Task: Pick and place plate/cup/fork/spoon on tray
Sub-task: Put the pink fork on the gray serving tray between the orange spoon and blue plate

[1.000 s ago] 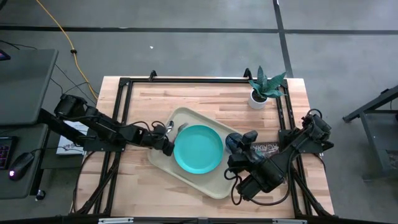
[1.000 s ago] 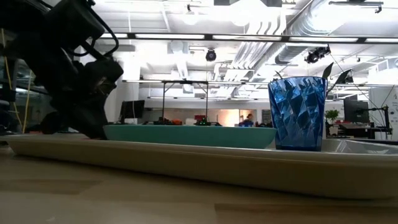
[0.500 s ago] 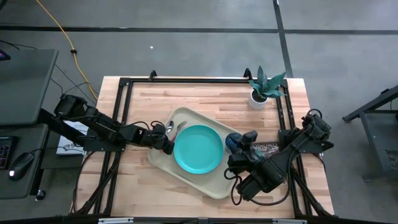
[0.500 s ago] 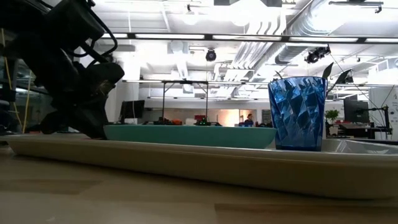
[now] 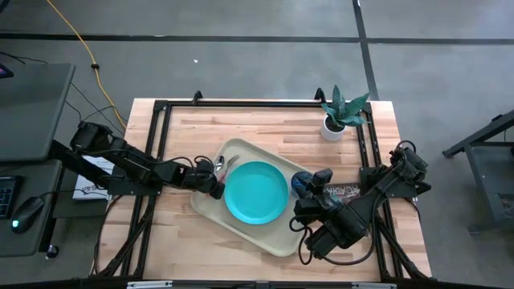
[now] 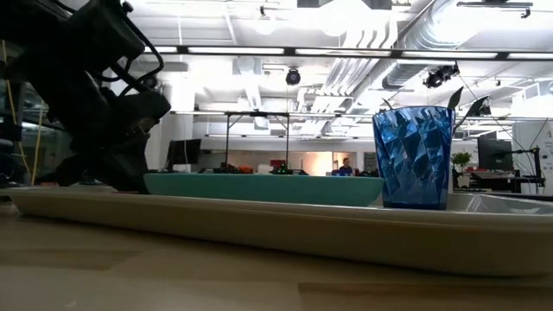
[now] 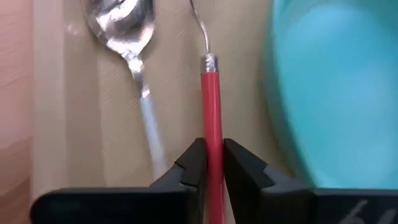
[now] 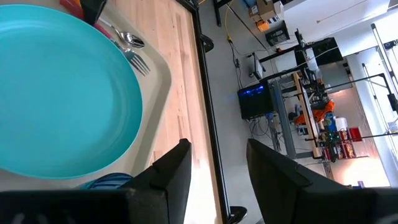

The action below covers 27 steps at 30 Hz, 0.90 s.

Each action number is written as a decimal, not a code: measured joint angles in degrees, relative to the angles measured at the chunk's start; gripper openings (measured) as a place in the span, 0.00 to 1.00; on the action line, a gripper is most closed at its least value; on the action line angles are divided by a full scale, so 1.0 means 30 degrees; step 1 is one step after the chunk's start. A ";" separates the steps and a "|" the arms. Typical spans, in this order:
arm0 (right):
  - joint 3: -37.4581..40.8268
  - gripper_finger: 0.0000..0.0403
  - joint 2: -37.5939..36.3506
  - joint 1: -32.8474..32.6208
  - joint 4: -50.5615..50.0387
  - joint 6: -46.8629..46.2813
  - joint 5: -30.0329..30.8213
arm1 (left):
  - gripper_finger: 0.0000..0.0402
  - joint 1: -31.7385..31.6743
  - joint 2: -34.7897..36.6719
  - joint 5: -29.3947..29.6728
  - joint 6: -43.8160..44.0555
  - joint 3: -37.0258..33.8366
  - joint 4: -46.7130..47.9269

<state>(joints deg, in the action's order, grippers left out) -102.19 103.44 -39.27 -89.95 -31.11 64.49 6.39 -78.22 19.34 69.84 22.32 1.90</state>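
Note:
The beige tray [image 5: 210, 210] lies mid-table with the teal plate [image 5: 255, 191] on it. The dark-blue cup [image 6: 413, 157] stands upright on the tray at the plate's right. The spoon [image 7: 124, 31] lies on the tray left of the plate, and its silver handle is in view. My left gripper [image 7: 211, 144] is low over the tray's left part and is shut on the red-handled fork [image 7: 210, 93]. The fork's tines [image 5: 228, 164] point toward the far edge beside the spoon. My right gripper [image 8: 219, 144] is open next to the cup [image 5: 301, 185] and holds nothing. My left gripper pinches the fork's red handle [image 7: 211, 127] between its two fingers, back from the metal neck. The handle runs lengthwise out from between the fingers toward the table's far edge. The fork lies parallel to the spoon. I cannot tell whether it rests on the tray or hangs just above it.
A white pot with a green plant [image 5: 341, 112] stands at the table's far right. A black frame [image 5: 161, 108] runs around the tabletop. Bare wood shows on the far side [image 5: 257, 124] and the near left [image 5: 173, 241].
My left gripper has turned a little over the tray. The fork's tine end has swung slightly toward the spoon while the handle stays between the fingers. Plate, cup and right arm have kept still.

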 joint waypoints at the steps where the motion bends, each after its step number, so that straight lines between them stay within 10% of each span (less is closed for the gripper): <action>1: 0.0000 0.36 0.0000 0.0000 0.0000 0.0001 0.0000 | 0.11 0.0000 -0.0030 -0.0088 -0.0050 -0.0031 0.0131; 27: 0.0000 0.36 0.0000 0.0000 0.0226 0.0007 0.0010 | 0.21 -0.0950 0.0208 -0.0352 -0.2839 0.0025 0.0603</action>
<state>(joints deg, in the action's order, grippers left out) -102.19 103.44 -39.27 -89.27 -31.09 64.52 3.54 -77.60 18.28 61.32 22.39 3.71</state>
